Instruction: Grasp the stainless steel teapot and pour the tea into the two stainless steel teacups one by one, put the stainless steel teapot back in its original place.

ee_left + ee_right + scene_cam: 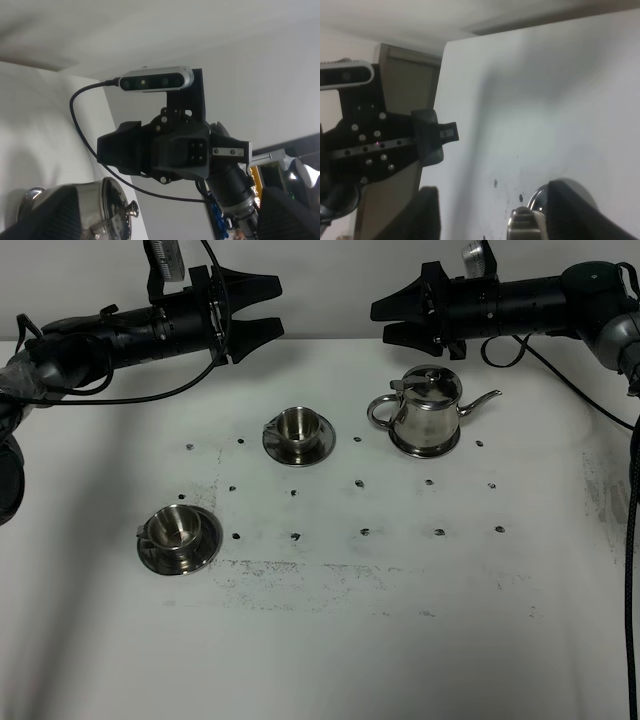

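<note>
The stainless steel teapot [428,408] stands upright at the table's back right on its flat steel disc [447,448], spout pointing right. One steel teacup [298,428] on a saucer sits at the back middle, and the other teacup [177,533] on a saucer sits front left. My left gripper [279,305] hangs open in the air behind the nearer-centre cup, empty. Just behind the teapot, my right gripper [380,324] hovers open and empty. The teapot's lid [112,207] shows in the left wrist view, and its knob [522,221] in the same view.
A white cloth [330,640] with small dark marks in a grid covers the table. Cables trail from both arms along the back edge. The two grippers point at each other across a gap above the table's rear.
</note>
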Robot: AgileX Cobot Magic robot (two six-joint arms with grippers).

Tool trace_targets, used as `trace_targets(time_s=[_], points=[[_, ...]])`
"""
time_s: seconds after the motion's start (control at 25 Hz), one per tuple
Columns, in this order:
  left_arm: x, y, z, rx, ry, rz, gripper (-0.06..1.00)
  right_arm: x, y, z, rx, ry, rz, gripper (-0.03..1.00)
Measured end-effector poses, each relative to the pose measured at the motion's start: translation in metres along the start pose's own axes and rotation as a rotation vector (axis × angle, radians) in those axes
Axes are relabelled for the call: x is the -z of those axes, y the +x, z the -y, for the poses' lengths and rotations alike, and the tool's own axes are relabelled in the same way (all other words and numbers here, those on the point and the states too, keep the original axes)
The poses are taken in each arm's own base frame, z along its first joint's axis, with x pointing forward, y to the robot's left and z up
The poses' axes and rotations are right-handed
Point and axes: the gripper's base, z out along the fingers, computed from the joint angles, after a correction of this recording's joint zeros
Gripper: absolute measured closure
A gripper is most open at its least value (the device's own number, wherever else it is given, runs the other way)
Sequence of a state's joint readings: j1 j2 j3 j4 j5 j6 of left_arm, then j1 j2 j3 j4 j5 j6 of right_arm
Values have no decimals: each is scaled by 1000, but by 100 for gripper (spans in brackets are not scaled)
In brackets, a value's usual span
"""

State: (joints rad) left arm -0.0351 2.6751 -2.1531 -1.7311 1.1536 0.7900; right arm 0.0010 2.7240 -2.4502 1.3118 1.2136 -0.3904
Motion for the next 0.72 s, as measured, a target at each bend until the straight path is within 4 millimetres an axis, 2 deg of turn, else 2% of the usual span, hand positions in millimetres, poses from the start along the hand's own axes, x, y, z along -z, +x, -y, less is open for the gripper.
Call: trace_targets(time_s=[0.44,0.56,0.72], points=[[-1,-2,4,-26,-4,-12,25,0,-1,-1,9,-2,2,50],[-3,-13,23,-115,-39,-62,25,4,-8,-15,76,-12,23,48],[-6,-32,75,-316,-196,-140,25,18,-22,-54,266,12,71,47]])
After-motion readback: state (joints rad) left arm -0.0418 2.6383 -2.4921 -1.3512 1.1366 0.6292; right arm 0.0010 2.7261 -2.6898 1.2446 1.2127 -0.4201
